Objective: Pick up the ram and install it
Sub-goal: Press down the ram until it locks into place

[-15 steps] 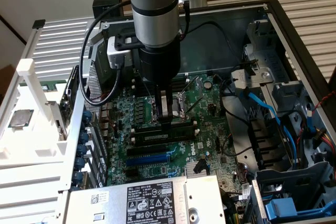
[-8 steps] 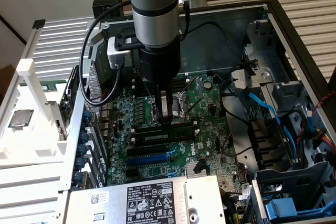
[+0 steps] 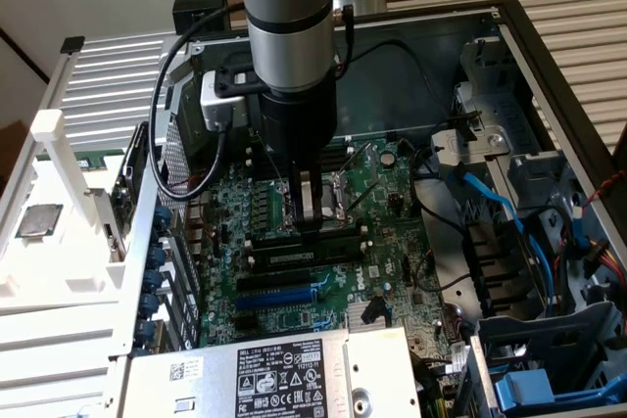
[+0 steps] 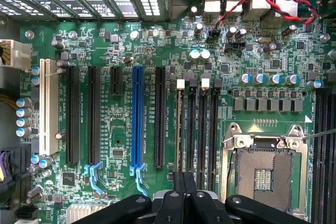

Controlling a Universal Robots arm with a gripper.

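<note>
The ram (image 4: 180,129) stands on edge in the outermost of the black memory slots (image 4: 202,129), between them and the long expansion slots. From the side it shows as a dark strip with pale labels (image 3: 284,255). My gripper (image 3: 312,226) hangs straight down over the motherboard (image 3: 387,232), shut, with its fingertips at the ram's top edge. In the wrist view the closed gripper (image 4: 184,178) sits over one end of the ram. Nothing is between the fingers.
An empty processor socket (image 4: 265,174) lies beside the memory slots. A blue expansion slot (image 4: 137,119) and black ones run parallel. Case walls, blue cables (image 3: 500,205) and a drive cage (image 3: 549,369) crowd the exterior view's right. A labelled metal box (image 3: 284,374) sits in front, with a small square chip (image 3: 39,220) on the white rack.
</note>
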